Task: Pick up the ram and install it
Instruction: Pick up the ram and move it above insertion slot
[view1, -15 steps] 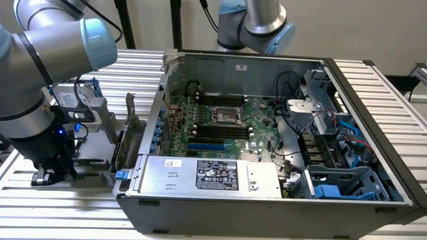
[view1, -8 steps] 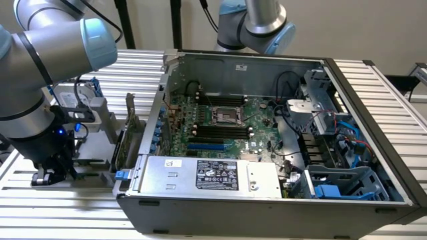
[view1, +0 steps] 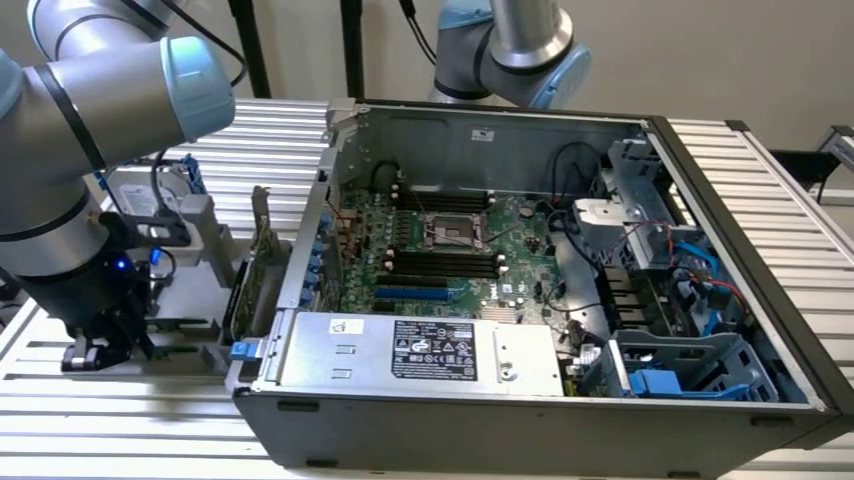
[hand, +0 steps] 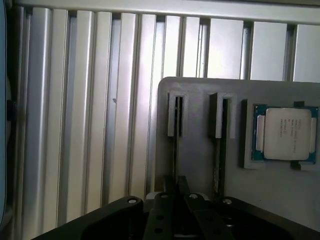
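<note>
The ram (hand: 176, 135) stands on edge in one slot of a grey holder (hand: 197, 160), seen as a thin dark line. My gripper (hand: 175, 189) is low over the holder with its fingers close together on either side of that stick, shut on it. In the exterior view my gripper (view1: 100, 350) is down at the holder (view1: 180, 325) on the exterior view's left, outside the open computer case (view1: 534, 400). The black motherboard slots (view1: 441, 265) lie inside the case, well away from the gripper.
A second thin stick (hand: 220, 150) sits in the neighbouring holder slot. A square silver processor chip (hand: 285, 134) rests in the holder beside it. An upright green expansion card (view1: 256, 270) stands between holder and case. Another arm (view1: 514, 50) rises behind the case.
</note>
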